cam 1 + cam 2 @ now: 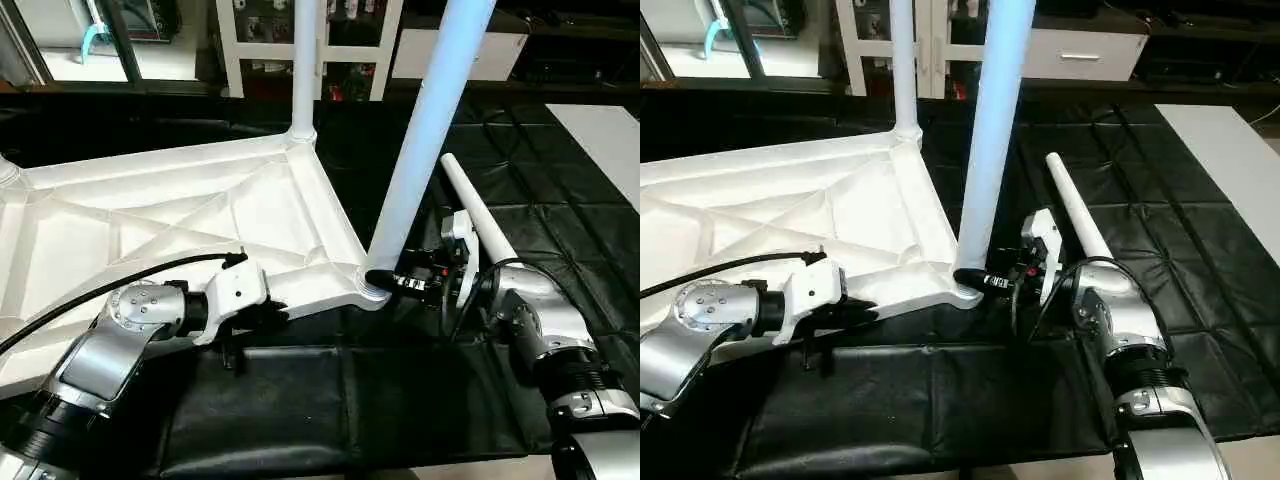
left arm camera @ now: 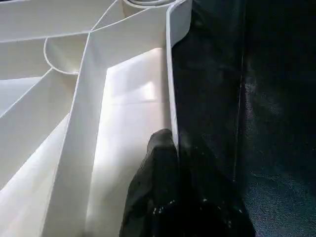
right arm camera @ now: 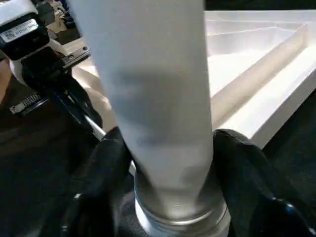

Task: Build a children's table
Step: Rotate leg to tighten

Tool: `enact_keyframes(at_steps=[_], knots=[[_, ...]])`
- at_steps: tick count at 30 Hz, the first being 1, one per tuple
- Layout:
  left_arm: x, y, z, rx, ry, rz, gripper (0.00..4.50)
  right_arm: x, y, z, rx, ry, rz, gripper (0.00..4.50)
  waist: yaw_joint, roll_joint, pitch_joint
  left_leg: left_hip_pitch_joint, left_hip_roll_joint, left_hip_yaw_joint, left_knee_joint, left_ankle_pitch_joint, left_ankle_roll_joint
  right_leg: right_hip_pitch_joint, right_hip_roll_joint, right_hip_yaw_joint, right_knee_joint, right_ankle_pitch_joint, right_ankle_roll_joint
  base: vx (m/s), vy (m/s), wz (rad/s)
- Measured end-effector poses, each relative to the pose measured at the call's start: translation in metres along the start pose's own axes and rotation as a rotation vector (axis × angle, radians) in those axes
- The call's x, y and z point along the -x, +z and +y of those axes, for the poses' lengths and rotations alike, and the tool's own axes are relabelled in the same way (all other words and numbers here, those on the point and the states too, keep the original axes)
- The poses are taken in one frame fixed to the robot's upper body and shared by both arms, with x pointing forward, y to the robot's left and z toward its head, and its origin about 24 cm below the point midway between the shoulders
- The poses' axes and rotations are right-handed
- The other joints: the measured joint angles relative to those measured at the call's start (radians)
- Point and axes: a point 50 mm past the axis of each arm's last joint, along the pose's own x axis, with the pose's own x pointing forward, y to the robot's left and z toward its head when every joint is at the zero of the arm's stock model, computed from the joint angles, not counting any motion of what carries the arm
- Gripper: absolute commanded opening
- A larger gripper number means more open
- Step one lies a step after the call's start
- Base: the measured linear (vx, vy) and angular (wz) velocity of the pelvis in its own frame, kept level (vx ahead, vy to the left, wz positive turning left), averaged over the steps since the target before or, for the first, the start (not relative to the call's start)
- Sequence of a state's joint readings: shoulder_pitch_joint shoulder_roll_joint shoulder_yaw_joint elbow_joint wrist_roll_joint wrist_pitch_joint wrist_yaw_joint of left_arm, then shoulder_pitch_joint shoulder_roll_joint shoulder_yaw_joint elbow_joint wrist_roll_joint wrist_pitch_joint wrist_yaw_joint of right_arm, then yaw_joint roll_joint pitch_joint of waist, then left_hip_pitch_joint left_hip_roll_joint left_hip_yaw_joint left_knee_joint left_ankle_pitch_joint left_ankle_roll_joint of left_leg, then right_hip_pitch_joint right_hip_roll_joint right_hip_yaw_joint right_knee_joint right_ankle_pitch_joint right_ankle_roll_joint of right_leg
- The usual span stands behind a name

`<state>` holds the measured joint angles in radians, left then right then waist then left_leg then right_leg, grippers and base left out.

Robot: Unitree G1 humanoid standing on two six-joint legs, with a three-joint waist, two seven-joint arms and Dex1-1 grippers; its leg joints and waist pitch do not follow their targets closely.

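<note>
Here the table top (image 1: pixel 180 215) lies ribbed underside up on the black mat (image 1: pixel 330 410), so its corner sockets face upward to take legs. One leg (image 1: pixel 303 65) stands in the far socket; a second leg (image 1: pixel 425 140) stands tilted in the near corner socket (image 1: pixel 372 288), apparently not yet seated. The right pincer (image 1: pixel 385 278) grasps this leg's base, one finger either side, likely to work it home. The left pincer (image 2: pixel 170 163), clenched on the top's near rim, seems to brace it. A spare leg (image 1: pixel 478 215) lies just beside.

Left tool (image 1: pixel 268 312) pinched shut, arm reaching inward, right tool (image 3: pixel 168 197) fingers closed around a leg, wrist level
</note>
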<state>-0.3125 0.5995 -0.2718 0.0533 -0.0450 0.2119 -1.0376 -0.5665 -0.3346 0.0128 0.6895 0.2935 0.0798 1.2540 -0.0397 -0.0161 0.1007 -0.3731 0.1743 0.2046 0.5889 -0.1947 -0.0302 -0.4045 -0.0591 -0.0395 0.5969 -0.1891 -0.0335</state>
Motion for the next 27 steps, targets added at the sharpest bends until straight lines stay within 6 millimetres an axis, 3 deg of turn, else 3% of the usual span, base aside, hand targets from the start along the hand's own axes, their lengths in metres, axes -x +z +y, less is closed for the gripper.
enact_keyframes(at_steps=[10,15,20,25,27], knots=[[-0.021,0.006,0.009,0.086,0.124,0.014,0.00,-0.027,-0.001,-0.008,-0.009,-0.319,-0.065,2.05,-0.020,-0.001,0.000,0.005,0.000,0.000,0.003,0.001,-0.001,0.001,0.000,0.001,-0.001,0.002,-0.004,0.000,0.000,0.00],[-0.057,0.026,0.016,0.159,0.254,0.036,0.00,-0.052,0.000,-0.017,-0.130,-0.720,-0.155,2.04,-0.026,-0.002,-0.001,0.006,0.000,0.000,0.003,0.001,-0.002,0.002,0.000,0.001,-0.002,-0.001,0.002,0.000,0.000,0.00],[-0.081,0.039,0.014,0.200,0.286,0.058,0.00,-0.069,-0.002,-0.015,-0.249,-0.940,-0.207,2.03,-0.025,-0.006,-0.003,0.008,-0.001,-0.003,0.003,0.001,-0.002,0.001,0.000,0.000,-0.004,-0.004,0.006,0.000,0.000,0.00],[-0.078,0.038,0.014,0.183,0.279,0.061,0.00,-0.071,-0.002,-0.015,-0.220,-0.905,-0.199,2.03,-0.034,-0.008,-0.005,0.005,-0.001,-0.005,0.002,0.000,-0.002,0.003,0.000,-0.001,-0.014,-0.006,0.010,0.000,0.000,0.00],[-0.068,0.033,0.014,0.155,0.262,0.048,0.00,-0.065,0.001,-0.016,-0.170,-0.782,-0.186,2.03,-0.040,-0.009,-0.005,0.000,-0.002,-0.005,0.002,0.000,-0.001,0.006,0.000,-0.001,-0.019,-0.004,0.007,0.000,0.000,0.00]])
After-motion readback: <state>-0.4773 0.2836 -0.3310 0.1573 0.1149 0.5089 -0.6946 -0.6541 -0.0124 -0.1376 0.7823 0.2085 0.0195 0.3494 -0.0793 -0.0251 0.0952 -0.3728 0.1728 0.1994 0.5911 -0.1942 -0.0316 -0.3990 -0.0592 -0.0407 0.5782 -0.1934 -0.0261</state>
